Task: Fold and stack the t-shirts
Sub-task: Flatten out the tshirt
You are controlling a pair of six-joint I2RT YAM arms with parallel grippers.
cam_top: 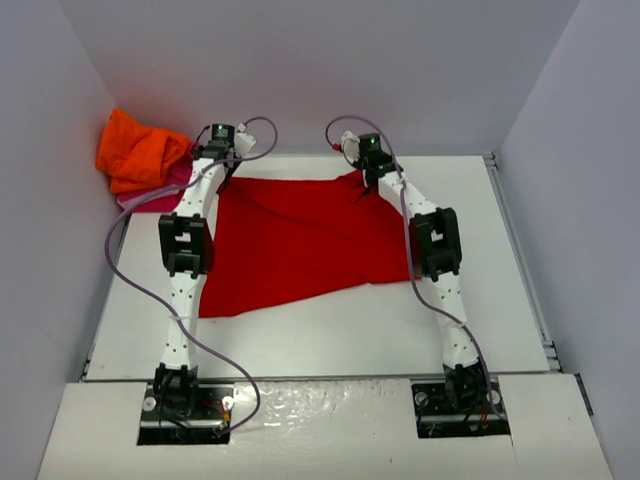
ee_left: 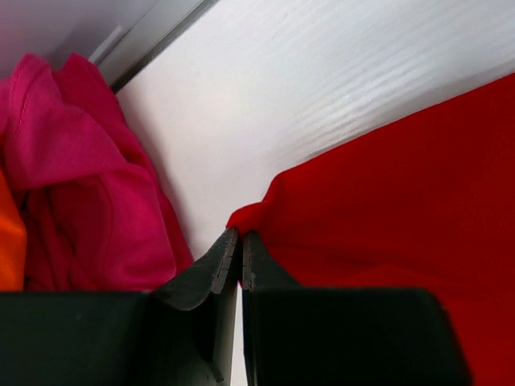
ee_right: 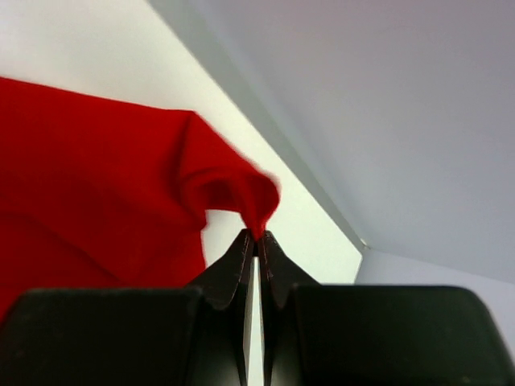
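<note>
Centrally, the red shirt (cam_top: 300, 245) lies spread on the table (cam_top: 350, 330). The left gripper (ee_left: 241, 235) and right gripper (ee_right: 257, 235) each have their jaws pressed together, pinching its upper corners. The orange shirt (cam_top: 140, 150) and pink shirt (ee_left: 88, 201) are heaped upper left.

Spread t-shirt (cam_top: 300, 245) centred on table (cam_top: 330, 340), bunched t-shirts (cam_top: 140, 155) piled at far-left corner

3 tees: red (cam_top: 300, 240), orange (cam_top: 140, 150), pink (ee_left: 88, 201). 2 end effectors: left (ee_left: 241, 236), right (ee_right: 256, 236).
</note>
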